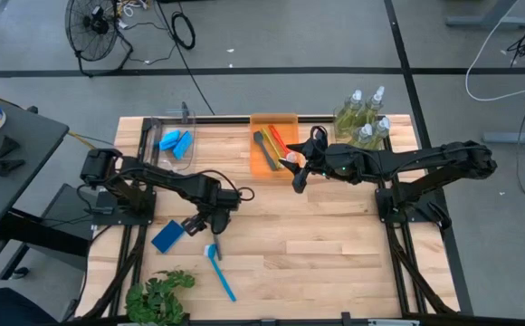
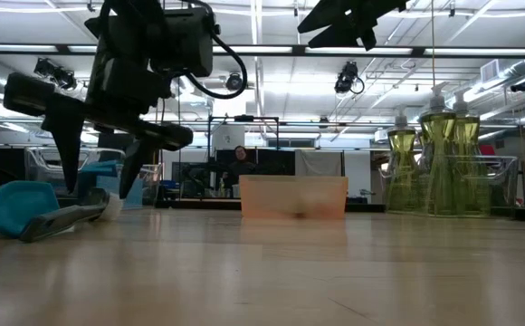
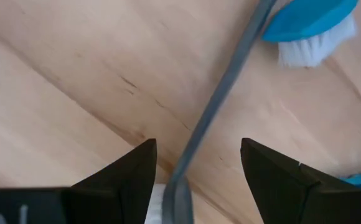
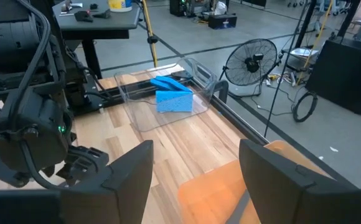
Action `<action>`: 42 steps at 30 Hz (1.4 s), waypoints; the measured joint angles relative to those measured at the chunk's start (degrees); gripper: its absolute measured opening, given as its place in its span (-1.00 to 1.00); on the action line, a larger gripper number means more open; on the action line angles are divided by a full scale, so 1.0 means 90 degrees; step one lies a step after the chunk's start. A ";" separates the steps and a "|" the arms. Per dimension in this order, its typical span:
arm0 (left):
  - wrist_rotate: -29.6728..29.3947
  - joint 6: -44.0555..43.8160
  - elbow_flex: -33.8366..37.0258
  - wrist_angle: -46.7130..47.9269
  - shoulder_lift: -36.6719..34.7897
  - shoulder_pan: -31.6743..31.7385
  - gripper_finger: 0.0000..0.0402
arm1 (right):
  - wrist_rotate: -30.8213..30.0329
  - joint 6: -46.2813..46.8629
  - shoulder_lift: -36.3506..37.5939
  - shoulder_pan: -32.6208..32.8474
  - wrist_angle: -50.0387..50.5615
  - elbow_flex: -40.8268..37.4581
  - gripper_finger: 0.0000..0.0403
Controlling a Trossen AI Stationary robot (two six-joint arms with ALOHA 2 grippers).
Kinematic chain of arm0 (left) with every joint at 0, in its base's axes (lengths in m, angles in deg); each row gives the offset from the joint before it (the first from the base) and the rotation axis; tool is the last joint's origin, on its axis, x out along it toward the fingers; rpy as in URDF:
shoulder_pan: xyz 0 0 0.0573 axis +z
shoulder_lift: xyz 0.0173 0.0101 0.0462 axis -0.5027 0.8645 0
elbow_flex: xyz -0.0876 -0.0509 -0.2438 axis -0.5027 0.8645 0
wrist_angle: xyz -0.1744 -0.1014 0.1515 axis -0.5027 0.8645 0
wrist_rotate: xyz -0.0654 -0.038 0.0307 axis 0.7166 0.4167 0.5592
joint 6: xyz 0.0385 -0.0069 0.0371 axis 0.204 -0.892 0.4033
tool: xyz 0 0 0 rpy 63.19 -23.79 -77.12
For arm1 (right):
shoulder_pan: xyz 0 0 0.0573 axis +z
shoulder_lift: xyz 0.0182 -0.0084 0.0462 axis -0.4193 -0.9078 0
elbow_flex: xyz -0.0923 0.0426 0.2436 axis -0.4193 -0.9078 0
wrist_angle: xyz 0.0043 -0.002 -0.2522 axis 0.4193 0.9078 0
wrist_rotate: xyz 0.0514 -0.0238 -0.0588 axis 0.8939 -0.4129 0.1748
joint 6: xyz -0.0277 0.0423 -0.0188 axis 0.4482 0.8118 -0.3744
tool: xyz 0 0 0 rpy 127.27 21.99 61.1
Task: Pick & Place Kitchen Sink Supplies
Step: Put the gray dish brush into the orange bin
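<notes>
A blue long-handled brush point(image 1: 219, 272) lies flat on the table near its near edge. In the left wrist view a separate grey brush's handle point(image 3: 221, 93) runs up past its white-bristled head point(image 3: 311, 22). My left gripper point(image 1: 204, 226) hangs open over the grey brush, pointing down. Its fingers point(image 3: 196, 168) stand on either side of the grey handle, just above it in the low view point(image 2: 100, 186). A dark-blue sponge point(image 1: 167, 235) lies flat left of it. My right gripper point(image 1: 297, 172) is open and empty point(image 4: 196, 180) over the near end of the orange tray point(image 1: 273, 118).
A clear bin point(image 1: 174, 122) at the far left holds light-blue sponges point(image 4: 173, 99). The orange tray holds red, black and yellow-green brushes point(image 1: 276, 140). Pump bottles point(image 1: 364, 118) stand at the far right. A leafy plant point(image 1: 158, 294) sits at the near left edge. Bare wood lies to the near right.
</notes>
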 joint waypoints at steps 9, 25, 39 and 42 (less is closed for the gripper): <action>-0.0046 0.0692 0.0000 -0.0097 0.0018 0.0000 0.18 | -0.0002 -0.0109 0.0000 0.0000 0.0070 0.0000 0.19; -0.0060 0.0951 0.0577 -0.0616 0.0021 -0.0001 0.18 | 0.0000 -0.0167 0.0000 0.0000 0.0199 0.0000 0.19; -0.0265 0.1311 0.0610 -0.0625 0.0021 0.0000 -0.11 | 0.0000 -0.0170 0.0000 0.0002 0.0194 0.0000 0.19; -0.0265 0.1429 0.0610 -0.0589 0.0021 -0.0002 -0.23 | 0.0000 -0.0170 0.0000 0.0000 0.0192 0.0000 0.19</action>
